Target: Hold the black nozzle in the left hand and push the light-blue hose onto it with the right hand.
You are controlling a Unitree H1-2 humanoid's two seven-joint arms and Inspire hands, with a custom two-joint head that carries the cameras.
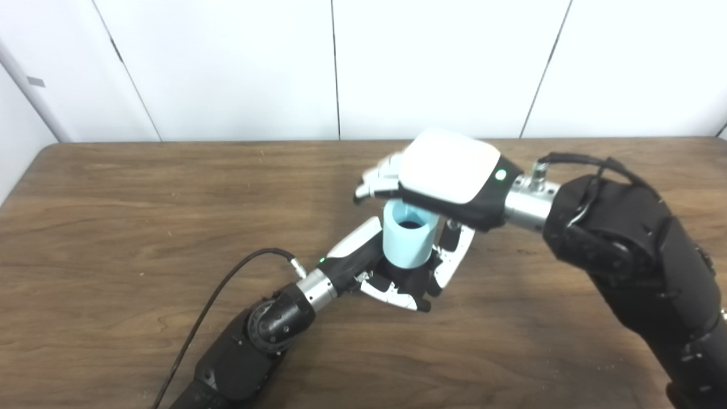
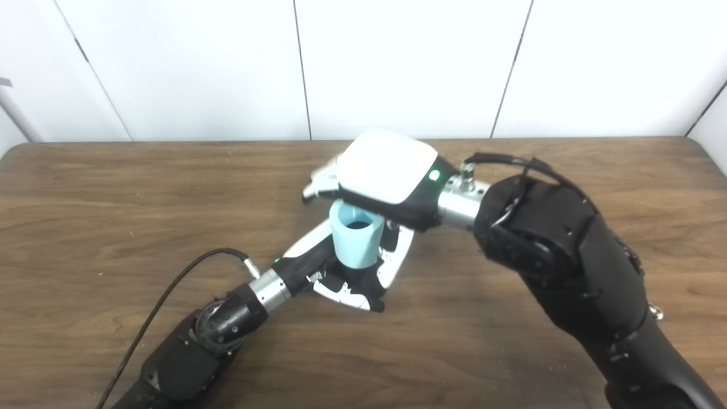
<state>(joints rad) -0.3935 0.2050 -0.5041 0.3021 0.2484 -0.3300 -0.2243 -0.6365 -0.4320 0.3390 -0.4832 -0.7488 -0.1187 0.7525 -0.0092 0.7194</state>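
- My left hand (image 1: 397,272) lies low over the wooden table (image 1: 142,238), near its middle, with the palm turned sideways and the fingers curled around the lower part of the light-blue hose (image 1: 408,241).
- The hose is a short, wide, light-blue tube. It stands almost upright in my left hand, a little tilted, and its open end looks up toward the camera.
- Inside the open end I see something dark. I think this is the black nozzle (image 2: 358,225), but it is mostly hidden by the tube and by my fingers, so I cannot tell how deep it sits or how my left hand holds it.
- My left fingers (image 1: 454,255) are closed around the base of the tube, white finger parts showing on both sides of it, the one on its right being my right thumb.
- My right hand (image 1: 448,170) hangs just above the hose, with its white back turned up to the camera and its wrist on the right side.
- The right fingers (image 1: 377,179) reach to the left over the rim of the hose and are bent down. The palm hides what is below, so I cannot tell if this hand is clamped on the tube or only touching it from above.
- A black cable (image 1: 227,284) runs along my left forearm to the wrist.
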